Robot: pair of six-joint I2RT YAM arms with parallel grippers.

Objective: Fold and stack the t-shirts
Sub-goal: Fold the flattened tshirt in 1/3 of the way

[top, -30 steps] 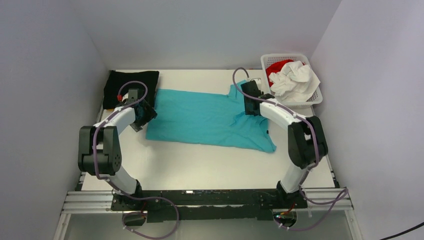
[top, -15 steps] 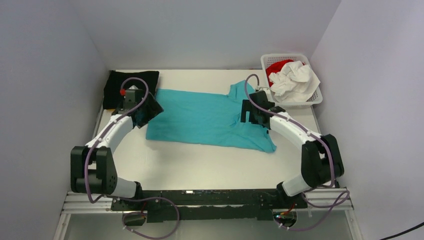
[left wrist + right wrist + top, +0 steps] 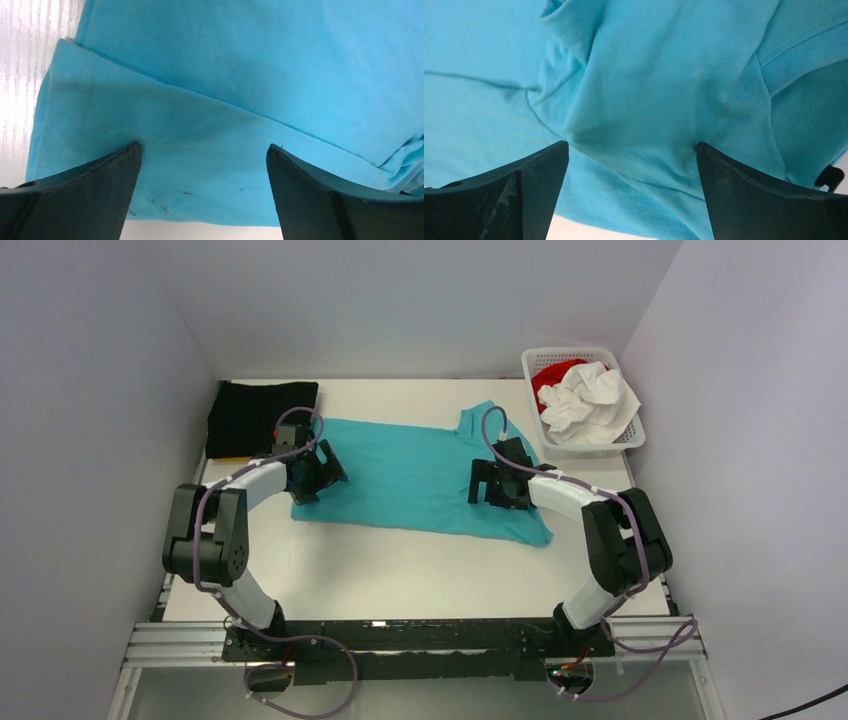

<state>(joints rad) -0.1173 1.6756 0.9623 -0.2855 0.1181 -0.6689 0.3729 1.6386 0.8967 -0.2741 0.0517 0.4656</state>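
The turquoise t-shirt [image 3: 415,475] lies spread across the middle of the table. My left gripper [image 3: 322,472] is open, low over its left edge; in the left wrist view the shirt's hem [image 3: 200,165] lies between the fingers. My right gripper [image 3: 492,483] is open, low over the right part near the collar; in the right wrist view wrinkled cloth [image 3: 634,115] lies between the fingers. A folded black t-shirt [image 3: 260,417] lies at the back left. A white t-shirt [image 3: 590,400] and a red one [image 3: 553,373] are crumpled in the basket.
The white lattice basket [image 3: 630,435] stands at the back right corner. Grey walls close in the table on the left, back and right. The bare white tabletop [image 3: 400,570] runs in front of the turquoise shirt.
Both grippers have moved inward onto the turquoise shirt, the left one rightward from the black shirt's side, the right one leftward and nearer. The shirt's right sleeve area is still wrinkled.
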